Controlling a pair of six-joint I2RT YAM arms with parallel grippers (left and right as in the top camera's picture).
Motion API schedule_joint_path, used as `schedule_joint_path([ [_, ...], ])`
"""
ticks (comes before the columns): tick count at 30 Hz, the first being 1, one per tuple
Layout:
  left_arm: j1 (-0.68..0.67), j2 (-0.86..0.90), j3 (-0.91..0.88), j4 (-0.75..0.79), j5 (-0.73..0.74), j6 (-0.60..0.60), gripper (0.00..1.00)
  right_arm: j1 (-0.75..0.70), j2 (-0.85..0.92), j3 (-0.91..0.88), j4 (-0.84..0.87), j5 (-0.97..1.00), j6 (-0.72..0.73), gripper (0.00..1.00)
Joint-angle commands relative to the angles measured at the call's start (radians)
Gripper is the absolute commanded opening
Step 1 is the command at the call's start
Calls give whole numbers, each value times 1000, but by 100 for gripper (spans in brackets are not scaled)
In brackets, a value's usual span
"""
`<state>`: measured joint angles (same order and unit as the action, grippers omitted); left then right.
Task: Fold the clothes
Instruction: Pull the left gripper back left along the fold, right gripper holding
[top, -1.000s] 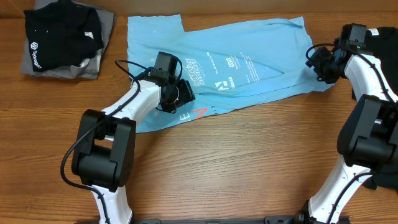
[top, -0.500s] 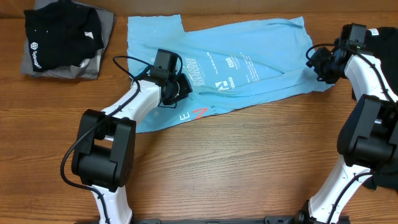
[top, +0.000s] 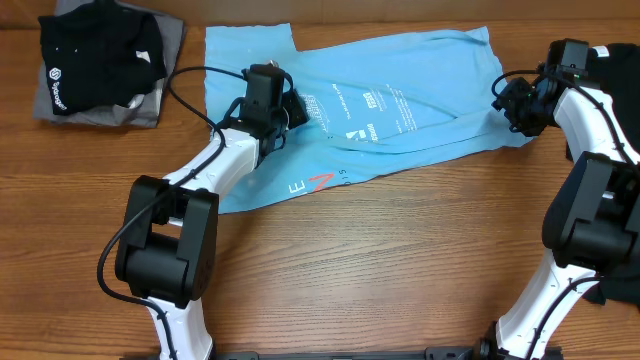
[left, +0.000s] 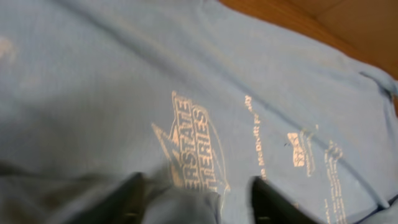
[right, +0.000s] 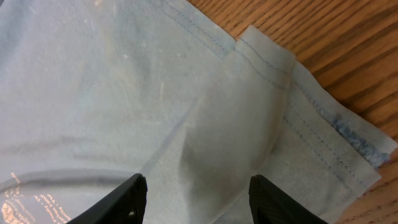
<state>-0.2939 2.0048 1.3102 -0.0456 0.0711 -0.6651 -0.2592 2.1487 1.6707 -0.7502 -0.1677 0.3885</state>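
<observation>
The clothes here are chiefly a light blue T-shirt (top: 400, 100) with white print and red-and-white lettering, spread crumpled across the back of the wooden table (top: 400, 260). My left gripper (top: 288, 108) hovers over its printed left-middle part. In the left wrist view its fingers (left: 134, 199) stand apart with a low ridge of blue cloth (left: 193, 208) between them. My right gripper (top: 503, 100) is at the shirt's right edge. Its fingers (right: 134, 196) stand open above a raised fold near the stitched hem (right: 298, 124).
A folded black T-shirt (top: 100, 55) lies on a grey one (top: 165, 100) at the back left corner. More dark cloth (top: 612, 60) sits at the far right edge behind the right arm. Bare wood fills the front half of the table.
My left gripper has moved away from the table's front, from the shirt's lower fold up to the printed emblem. The right arm and the shirt's outline have stayed put.
</observation>
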Motion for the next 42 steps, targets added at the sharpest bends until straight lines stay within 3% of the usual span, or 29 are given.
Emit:
schedule_joint_path([
  [1, 9, 16, 15, 21, -38, 91, 77, 0, 5, 17, 2, 10, -4, 57],
  [6, 35, -25, 19, -56, 12, 145, 75, 0, 5, 17, -1, 10, -13, 57],
  [9, 61, -92, 23, -181, 62, 150, 71, 0, 5, 18, -11, 10, -50, 57],
  [12, 86, -164, 24, -335, 98, 192, 57, -1, 5, 18, -18, 9, -77, 56],
  [16, 92, -217, 24, -539, 104, 258, 35, -1, 5, 18, -32, 9, -85, 37],
  [18, 90, -210, 22, -643, 114, 257, 30, -1, 5, 18, -49, 6, -77, 31],
  [22, 88, -148, 18, -757, 105, 258, 32, 2, 5, 18, -50, 6, -74, 32],
  [32, 95, 39, 18, -710, 117, 258, 34, 0, 8, 17, -33, 69, -74, 45],
  [36, 101, 45, 18, -721, 87, 257, 42, 0, 9, 17, -14, 107, -70, 46],
  [42, 142, 45, 18, -811, -22, 118, 46, 0, 13, 17, 11, 106, -36, 46],
])
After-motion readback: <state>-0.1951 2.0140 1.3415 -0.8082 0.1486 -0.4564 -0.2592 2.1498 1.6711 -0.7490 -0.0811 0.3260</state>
